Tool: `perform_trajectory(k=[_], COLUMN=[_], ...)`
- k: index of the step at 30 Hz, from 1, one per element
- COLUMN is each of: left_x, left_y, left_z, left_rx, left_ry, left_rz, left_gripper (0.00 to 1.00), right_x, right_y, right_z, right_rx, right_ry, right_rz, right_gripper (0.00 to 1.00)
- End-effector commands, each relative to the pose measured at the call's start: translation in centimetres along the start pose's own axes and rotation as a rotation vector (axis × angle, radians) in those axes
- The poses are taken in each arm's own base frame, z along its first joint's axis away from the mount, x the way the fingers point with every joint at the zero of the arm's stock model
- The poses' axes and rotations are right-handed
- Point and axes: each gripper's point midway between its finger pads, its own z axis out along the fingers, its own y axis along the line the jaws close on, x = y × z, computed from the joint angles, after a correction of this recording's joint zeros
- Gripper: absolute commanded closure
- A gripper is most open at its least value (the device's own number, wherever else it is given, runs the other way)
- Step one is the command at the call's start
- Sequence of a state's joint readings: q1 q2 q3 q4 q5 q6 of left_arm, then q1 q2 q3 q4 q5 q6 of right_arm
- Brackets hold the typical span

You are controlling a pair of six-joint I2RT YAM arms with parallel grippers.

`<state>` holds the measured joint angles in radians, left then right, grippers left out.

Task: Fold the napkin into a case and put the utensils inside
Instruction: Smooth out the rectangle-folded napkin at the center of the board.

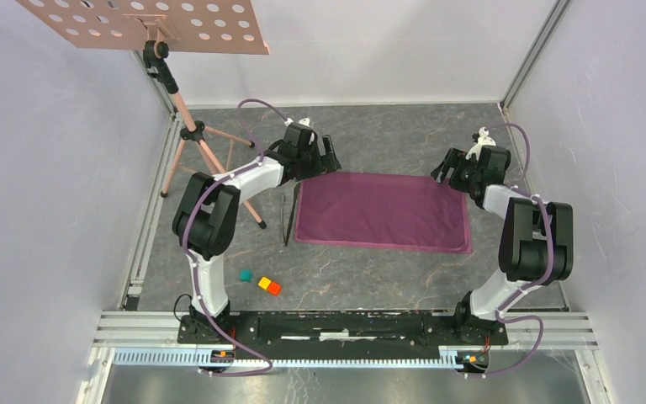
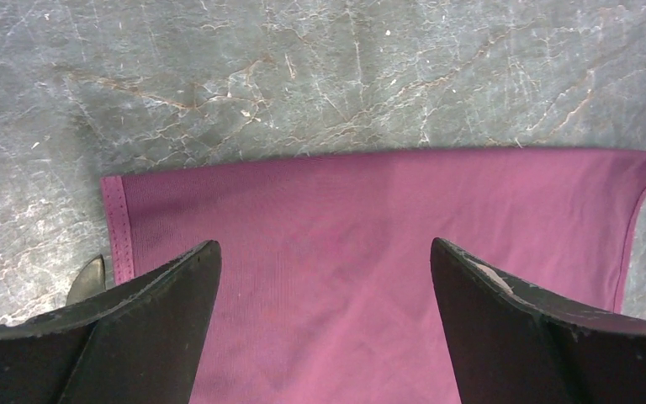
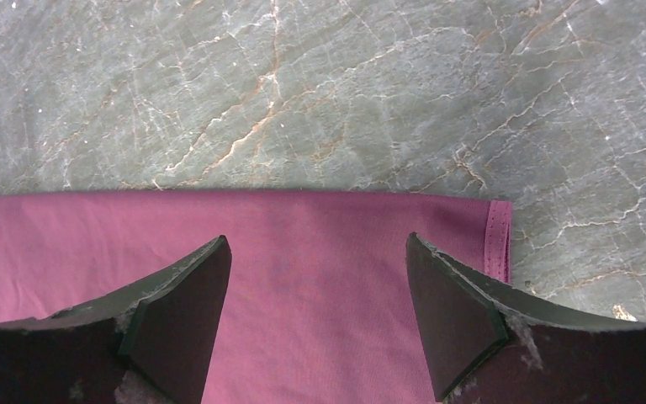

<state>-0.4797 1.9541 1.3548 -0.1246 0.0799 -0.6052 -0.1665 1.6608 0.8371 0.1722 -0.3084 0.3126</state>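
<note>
The plum-purple napkin (image 1: pixel 383 212) lies flat as a wide rectangle in the middle of the table. My left gripper (image 1: pixel 328 160) is open and empty over its far left corner. In the left wrist view the cloth (image 2: pixel 370 219) fills the gap of that gripper (image 2: pixel 324 248). My right gripper (image 1: pixel 443 168) is open and empty over the far right corner. In the right wrist view the cloth (image 3: pixel 303 223) lies under that gripper (image 3: pixel 315 244). The dark slim utensils (image 1: pixel 288 217) lie side by side just left of the napkin. One dark tip (image 2: pixel 88 282) shows in the left wrist view.
A teal block (image 1: pixel 245 275), a yellow block (image 1: pixel 263 282) and an orange block (image 1: pixel 274 289) lie near the left arm's base. A tripod stand (image 1: pixel 187 126) with a perforated board (image 1: pixel 147 21) stands at the far left. Walls close in both sides.
</note>
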Motion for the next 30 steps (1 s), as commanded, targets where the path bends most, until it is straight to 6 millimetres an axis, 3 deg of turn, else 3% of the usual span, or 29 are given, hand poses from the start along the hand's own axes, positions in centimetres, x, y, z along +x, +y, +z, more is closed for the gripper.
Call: perform_trajectory(k=[1,6,12,17,21,24,28,30], left_x=[-2.0,-1.2,0.1,1.7,1.8,0.3,-2.4,-3.5], left_y=[-0.8,0.8,5.4,6.5,4.3,1.7,-1.7,-3.6], left_z=[1.0,2.5,4.0,4.2,3.2,1.2,-2.6,-4.8], left_rx=[0.011,-0.034,-0.186,-0.217,-0.181,-0.154,-0.096,-0.047], left_ry=[-0.057,-0.033,0.008,0.045,0.046,0.010,-0.034,-0.047], left_rz=[0.024,0.022,-0.033,-0.021,0.044,0.078,0.083,0.055], left_gripper=[0.00,0.00,0.00,0.00,0.00,0.00,0.00,0.00], right_x=[-0.4,0.7,1.7,1.3,-0.1,-1.9,-3.8,-3.6], right_y=[-0.5,-2.1,-4.4,-6.5,-6.0,-4.8,-3.5,-3.0], right_z=[1.0,2.0,2.6,2.3,2.4,1.9,-1.0,-2.8], right_rx=[-0.019,0.019,0.085,0.154,0.134,0.141,0.251,0.283], right_ry=[-0.027,-0.002,0.048,0.060,0.063,0.053,0.032,0.042], right_rz=[-0.007,0.016,0.023,0.014,-0.033,-0.078,-0.147,-0.156], right_gripper=[0.18,0.18,0.18,0.18,0.18,0.18,0.17,0.16])
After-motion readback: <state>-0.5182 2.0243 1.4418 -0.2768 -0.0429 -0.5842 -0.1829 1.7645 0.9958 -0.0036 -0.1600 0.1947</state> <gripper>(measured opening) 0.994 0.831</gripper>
